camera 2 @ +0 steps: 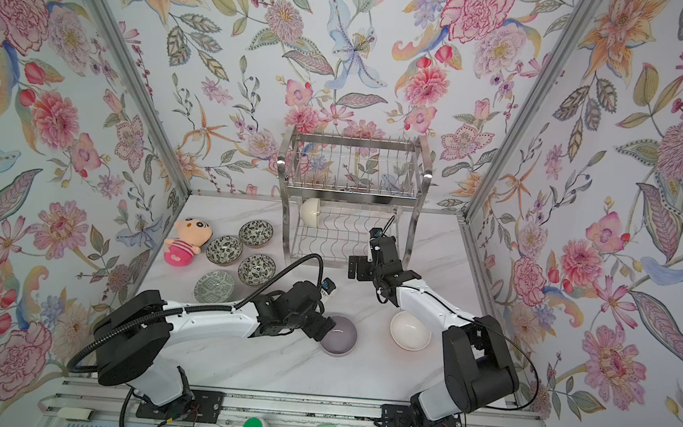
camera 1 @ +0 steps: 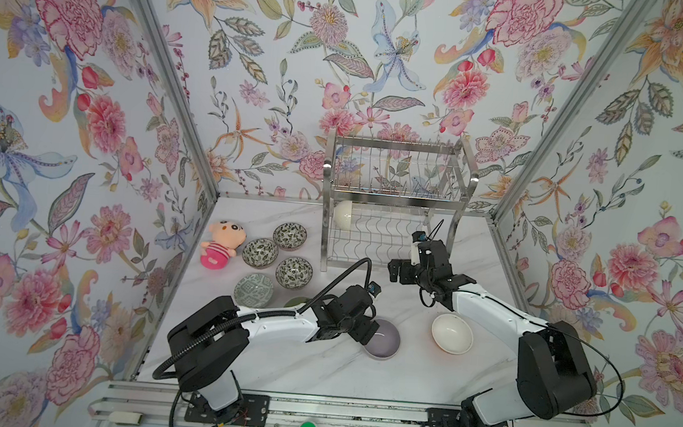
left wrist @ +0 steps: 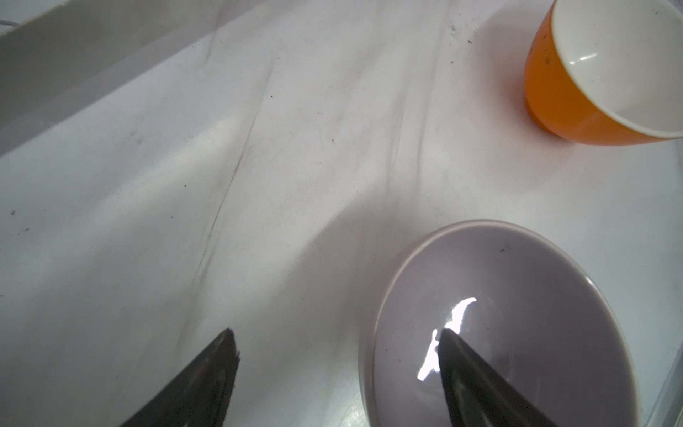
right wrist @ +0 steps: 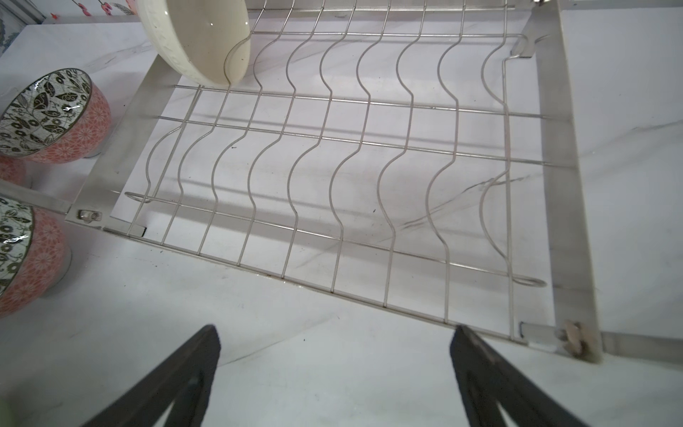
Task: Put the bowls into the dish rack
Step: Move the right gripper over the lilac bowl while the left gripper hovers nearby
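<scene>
Orange glaze outside the white bowl (left wrist: 554, 96) shows only in the left wrist view. Bare bench (left wrist: 184, 185) lies open beside the lilac bowl (left wrist: 517, 295), whose rim the open left end effector (left wrist: 336, 332) straddles, one finger inside. Open and empty, the right end effector (right wrist: 332, 329) faces the dish rack (right wrist: 569, 185), where a cream bowl (right wrist: 199, 40) stands on edge at the lower shelf's end, other slots free.

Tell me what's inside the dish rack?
One cream bowl stands on edge at the left end of the rack's lower shelf. Its other slots and the upper shelf look bare. The lower shelf's back strip is covered by the upper one.
</scene>
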